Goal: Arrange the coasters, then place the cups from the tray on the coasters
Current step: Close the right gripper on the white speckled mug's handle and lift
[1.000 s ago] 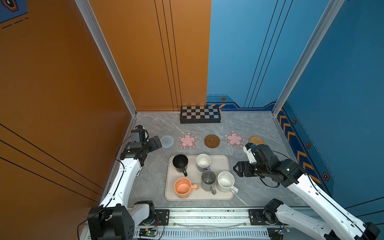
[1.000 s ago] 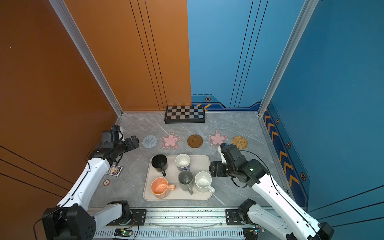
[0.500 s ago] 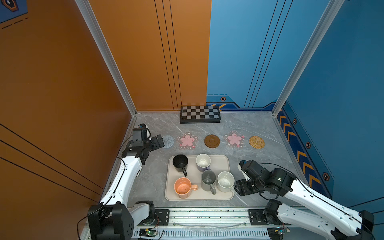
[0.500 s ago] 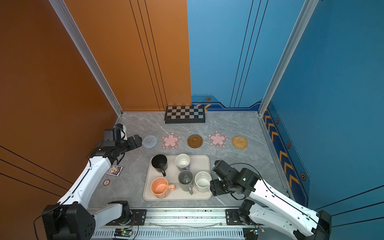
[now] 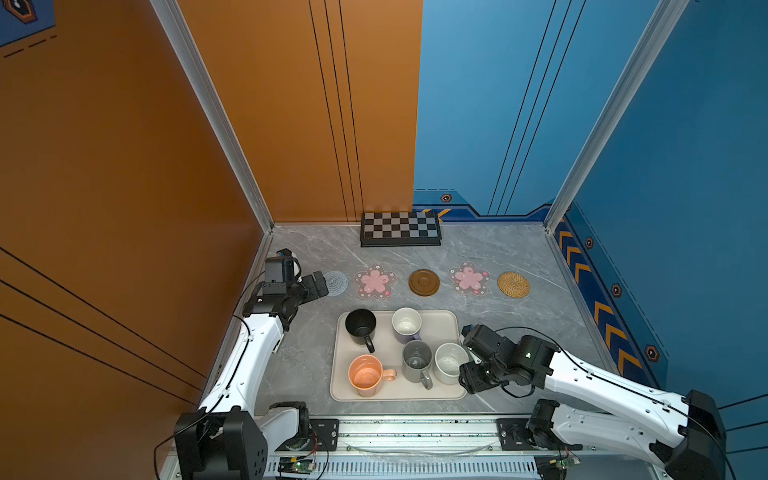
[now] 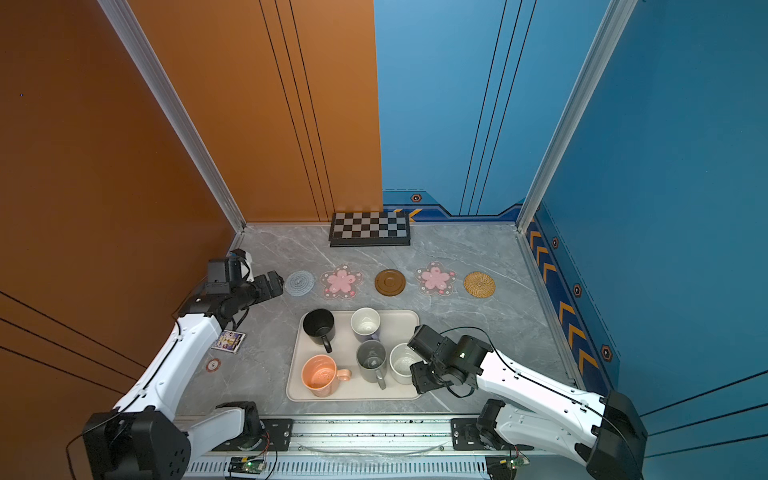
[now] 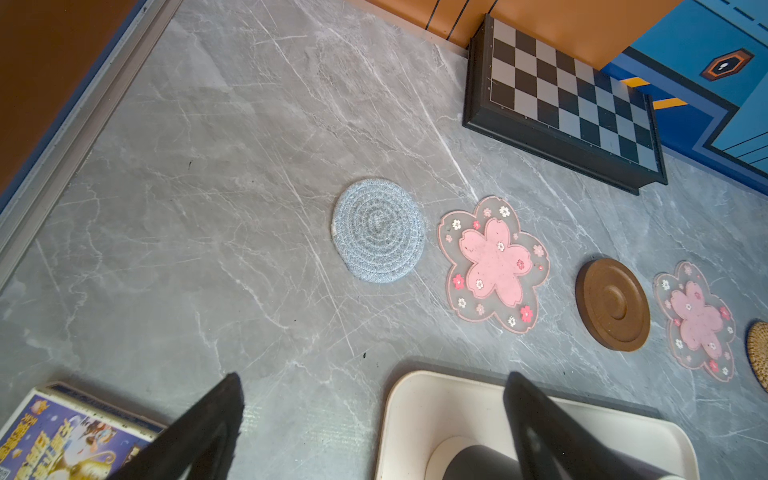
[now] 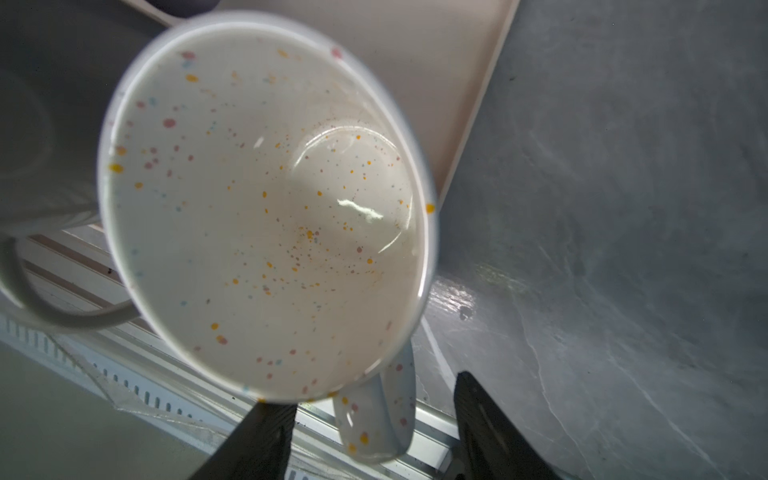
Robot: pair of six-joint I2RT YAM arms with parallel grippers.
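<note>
Grey marble table (image 5: 519, 257): speckled mug (image 8: 266, 199) at tray (image 5: 440, 320) near-right corner, handle (image 8: 374, 419) pointing into right gripper (image 8: 368, 395), jaws apart either side, not yet pinching; left gripper (image 7: 374, 377) wide, empty, by blue-grey coaster (image 7: 378, 230).

Black-and-white checkerboard (image 5: 400, 233) at the back; colourful printed box (image 6: 227, 341) (round token (image 6: 212, 365) near it) at left.

In a top view the left claw (image 5: 319, 285) overlaps the blue-grey coaster's (image 5: 338, 283) left edge, centre-left. Both top views: the right claw (image 5: 465, 359) hides the white speckled cup's (image 5: 448, 362) handle, lower right. Wrist views: rattan coaster (image 7: 759, 353), black cup (image 7: 473, 463) and blurred grey cup (image 8: 41, 124) are clipped by the frame.
</note>
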